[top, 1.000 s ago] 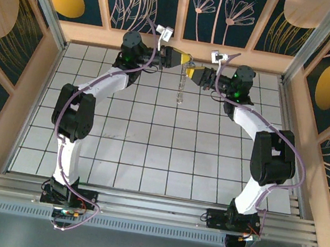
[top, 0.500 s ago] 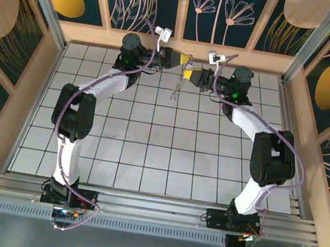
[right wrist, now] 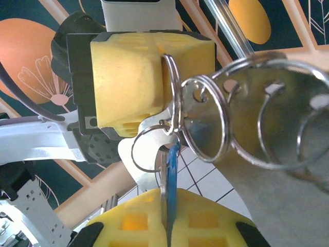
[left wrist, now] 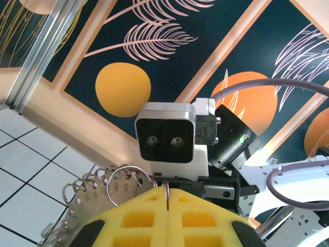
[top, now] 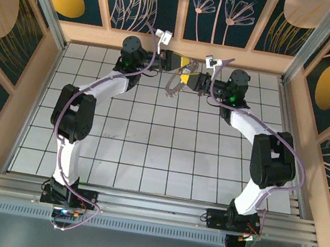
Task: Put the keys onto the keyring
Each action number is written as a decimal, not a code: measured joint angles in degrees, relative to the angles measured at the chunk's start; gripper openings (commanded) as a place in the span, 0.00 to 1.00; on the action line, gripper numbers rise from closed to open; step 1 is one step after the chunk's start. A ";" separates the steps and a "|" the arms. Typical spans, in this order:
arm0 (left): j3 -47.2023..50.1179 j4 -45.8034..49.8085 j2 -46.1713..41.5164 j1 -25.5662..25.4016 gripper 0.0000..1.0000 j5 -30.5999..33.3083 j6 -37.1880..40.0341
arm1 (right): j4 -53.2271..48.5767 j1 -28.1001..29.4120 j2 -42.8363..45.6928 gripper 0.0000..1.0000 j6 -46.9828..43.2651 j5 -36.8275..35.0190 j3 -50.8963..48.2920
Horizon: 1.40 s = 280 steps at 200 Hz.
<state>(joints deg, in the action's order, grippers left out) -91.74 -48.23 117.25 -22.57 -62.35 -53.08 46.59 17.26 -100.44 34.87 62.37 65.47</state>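
While the left claw (left wrist: 167,199) pinches the thin silver keyring (right wrist: 175,92) up above the white tiled worktop (top: 150,134), the right claw (right wrist: 166,218) clamps the blue-headed key (right wrist: 172,160) edge-on just beneath it, with small split loops (right wrist: 205,119) crowding alongside.

The left claw (left wrist: 167,198) and right claw (right wrist: 167,222) both wear bright yellow foam pads on black housings. The key (right wrist: 172,157) has a vivid blue head. The keyring (top: 172,85) is bare silver metal (its loops glint pale grey). The left arm (top: 63,157) and right arm (top: 247,197) are white with black joints, trailing a mauve cable (left wrist: 257,85). The bench (top: 148,146) is white tile with a thin dark grid. The walls (top: 139,14) are deep teal, printed with orange discs and pale pink leaf outlines, framed in peach wood.
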 measured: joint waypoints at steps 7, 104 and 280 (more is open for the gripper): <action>0.04 -0.07 0.00 0.00 0.00 0.02 -0.22 | 0.04 0.00 0.00 0.00 0.04 -0.02 0.00; 2.58 -3.23 -1.38 0.96 0.00 3.02 -1.29 | -2.27 3.15 -3.76 0.03 0.76 -1.53 6.49; 3.61 -6.16 -1.92 -0.37 0.00 8.07 -3.41 | -11.02 -3.93 19.10 0.36 -0.11 -11.15 -11.61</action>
<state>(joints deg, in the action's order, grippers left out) -88.14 -54.39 115.33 -22.94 -54.28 -56.49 35.57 13.32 -81.34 34.76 51.22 53.87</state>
